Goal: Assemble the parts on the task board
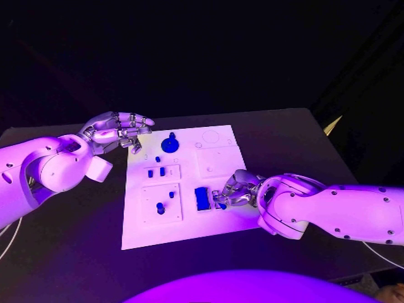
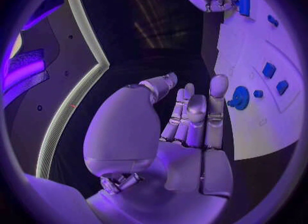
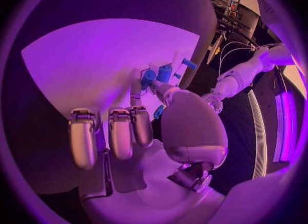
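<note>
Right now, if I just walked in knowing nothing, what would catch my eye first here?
Probably the white task board in the middle of the black table, dotted with small blue parts. The right hand works at the board's near right side, fingers on a blue part. The left hand hovers at the far left corner, holding nothing.

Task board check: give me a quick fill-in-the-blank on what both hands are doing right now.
1. The left hand hovers at the task board's far-left corner holding ____.
2. The right hand has its fingers at a ____ part on the board.
3. The round blue part lies nearest the ____ hand.

Missing words: nothing; blue; left
</note>
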{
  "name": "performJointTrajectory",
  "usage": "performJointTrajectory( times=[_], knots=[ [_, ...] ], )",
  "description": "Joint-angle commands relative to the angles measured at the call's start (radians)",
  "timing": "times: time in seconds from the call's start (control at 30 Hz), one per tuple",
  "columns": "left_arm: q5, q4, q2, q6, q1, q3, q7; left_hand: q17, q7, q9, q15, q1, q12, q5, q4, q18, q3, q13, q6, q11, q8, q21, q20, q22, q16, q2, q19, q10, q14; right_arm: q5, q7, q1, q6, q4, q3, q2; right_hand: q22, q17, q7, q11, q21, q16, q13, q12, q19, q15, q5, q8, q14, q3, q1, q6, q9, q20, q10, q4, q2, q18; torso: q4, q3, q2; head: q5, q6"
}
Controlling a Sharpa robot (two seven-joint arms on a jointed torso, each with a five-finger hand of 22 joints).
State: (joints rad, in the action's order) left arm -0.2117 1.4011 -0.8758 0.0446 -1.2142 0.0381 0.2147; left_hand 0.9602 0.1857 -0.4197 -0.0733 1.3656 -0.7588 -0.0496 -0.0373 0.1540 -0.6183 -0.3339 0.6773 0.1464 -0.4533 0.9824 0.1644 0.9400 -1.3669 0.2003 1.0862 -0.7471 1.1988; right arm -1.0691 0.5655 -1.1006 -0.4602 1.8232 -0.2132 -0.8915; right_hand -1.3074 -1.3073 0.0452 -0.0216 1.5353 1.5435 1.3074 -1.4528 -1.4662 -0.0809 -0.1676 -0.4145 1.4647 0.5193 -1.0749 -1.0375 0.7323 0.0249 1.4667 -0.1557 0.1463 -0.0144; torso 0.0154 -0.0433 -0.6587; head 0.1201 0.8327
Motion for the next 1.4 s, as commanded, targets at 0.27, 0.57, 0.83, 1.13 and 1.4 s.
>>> performJointTrajectory(
  times=[0.27, 0.57, 0.83, 1.13, 1.4],
  knots=[
    [-0.001, 0.004, -0.001, 0.009, 0.0, -0.001, 0.005, -0.004, 0.028, 0.003, 0.0, 0.001, -0.005, -0.004, 0.001, 0.01, -0.008, 0.003, -0.006, -0.001, -0.005, -0.004, -0.001, -0.001, -0.007, -0.003, -0.011, 0.004, -0.011, -0.017, 0.007, 0.001, 0.016, -0.01, -0.001, 0.011, -0.253, -0.216, -0.004, -0.007, 0.006, 0.003, 0.188, -0.008, -0.098, -0.01, -0.006, -0.009, 0.096, 0.005, 0.008, -0.005, 0.005, -0.008, 0.043, 0.004, -0.008, 0.008, 0.0002, 0.0, 0.0, 0.001, -0.001],
    [-0.002, 0.005, -0.002, 0.009, 0.0, -0.001, 0.005, -0.004, 0.028, 0.003, 0.0, 0.001, -0.005, -0.004, 0.001, 0.01, -0.008, 0.003, -0.006, -0.001, -0.005, -0.004, -0.001, -0.001, -0.007, -0.003, -0.011, 0.004, -0.011, -0.029, 0.014, 0.001, 0.014, -0.025, -0.001, 0.024, -0.257, -0.222, -0.01, -0.013, 0.016, 0.006, 0.196, -0.019, -0.1, -0.015, -0.014, -0.023, 0.097, 0.024, 0.0, -0.003, 0.013, -0.012, 0.05, 0.018, -0.019, 0.01, 0.0003, 0.0006, 0.0, 0.002, 0.001],
    [-0.002, 0.006, -0.003, 0.009, 0.0, -0.001, 0.004, -0.004, 0.028, 0.003, 0.0, 0.001, -0.005, -0.004, 0.001, 0.01, -0.008, 0.003, -0.006, -0.001, -0.005, -0.004, -0.001, -0.001, -0.007, -0.003, -0.011, 0.004, -0.011, -0.04, 0.02, 0.001, 0.005, -0.03, -0.001, 0.029, -0.26, -0.227, -0.012, -0.015, 0.025, 0.009, 0.203, -0.029, -0.102, -0.017, -0.018, -0.03, 0.098, 0.036, -0.002, -0.004, 0.017, -0.014, 0.057, 0.024, -0.027, 0.012, 0.0003, 0.001, 0.0, 0.002, 0.002],
    [-0.003, 0.006, -0.004, 0.009, 0.0, -0.001, 0.003, -0.005, 0.028, 0.003, 0.0, 0.0, -0.006, -0.004, 0.0, 0.01, -0.009, 0.004, -0.006, -0.001, -0.007, -0.005, -0.001, -0.002, -0.006, -0.004, -0.013, 0.004, -0.012, -0.042, 0.013, 0.001, -0.006, -0.027, -0.001, 0.028, -0.259, -0.226, -0.01, -0.014, 0.022, 0.008, 0.204, -0.029, -0.101, -0.017, -0.005, -0.04, 0.098, 0.031, 0.034, -0.003, 0.021, -0.015, 0.058, 0.012, -0.018, 0.012, 0.0002, 0.0007, 0.0, 0.002, 0.001],
    [-0.007, 0.006, -0.004, 0.009, 0.0, -0.001, 0.003, -0.005, 0.028, 0.003, 0.0, 0.0, -0.006, -0.004, 0.0, 0.01, -0.009, 0.004, -0.006, -0.001, -0.007, -0.005, -0.001, -0.002, -0.006, -0.004, -0.013, 0.004, -0.012, -0.045, -0.004, 0.001, -0.014, -0.016, -0.001, 0.01, -0.259, -0.225, -0.008, -0.011, 0.021, 0.008, 0.205, -0.027, -0.101, -0.015, 0.117, -0.057, 0.098, -0.036, 0.134, -0.002, 0.023, -0.014, 0.058, -0.037, 0.027, 0.011, 0.0, 0.0009, 0.0, 0.0, -0.001]
  ],
)
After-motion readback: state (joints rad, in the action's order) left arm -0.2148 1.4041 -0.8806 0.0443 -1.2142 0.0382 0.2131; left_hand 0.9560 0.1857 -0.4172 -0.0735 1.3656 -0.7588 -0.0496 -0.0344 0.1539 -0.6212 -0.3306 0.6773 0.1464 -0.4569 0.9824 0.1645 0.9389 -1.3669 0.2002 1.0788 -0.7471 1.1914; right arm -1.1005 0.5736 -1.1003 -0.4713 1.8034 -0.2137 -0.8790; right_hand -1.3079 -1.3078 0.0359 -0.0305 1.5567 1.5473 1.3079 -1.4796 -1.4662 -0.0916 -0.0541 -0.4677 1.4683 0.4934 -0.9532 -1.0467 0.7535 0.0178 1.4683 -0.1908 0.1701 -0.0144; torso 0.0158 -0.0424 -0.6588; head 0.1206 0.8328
